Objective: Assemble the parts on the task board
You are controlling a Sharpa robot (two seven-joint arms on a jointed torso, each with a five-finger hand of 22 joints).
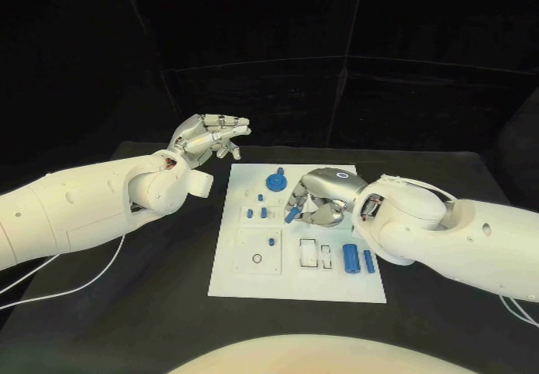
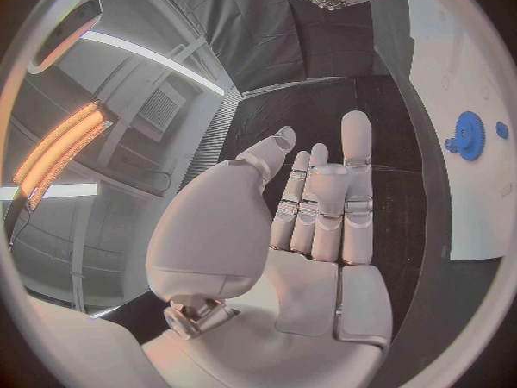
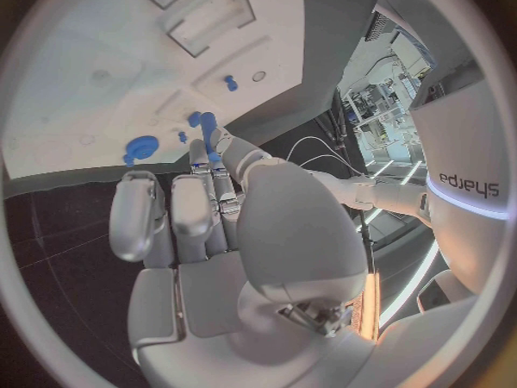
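A small blue cylindrical peg (image 1: 292, 214) is pinched between the fingertips of the right hand (image 1: 318, 199) just above the middle of the white rectangular task board (image 1: 294, 287). A blue gear-shaped part (image 1: 276, 182) is seated near the board's far edge, and two blue cylinders (image 1: 358, 259) lie at its right side. The left hand (image 1: 209, 135) is held empty, fingers loosely spread, above the black table (image 1: 146, 312) beside the board; black drapes (image 1: 337, 70) are hung behind.

One word can be read: "sharpa", in dark letters on the robot's white casing (image 3: 465, 185), just above a glowing light band that curves across that casing; in the right wrist view the letters look turned upside down. The task board (image 1: 337, 288) appears to bear no readable text
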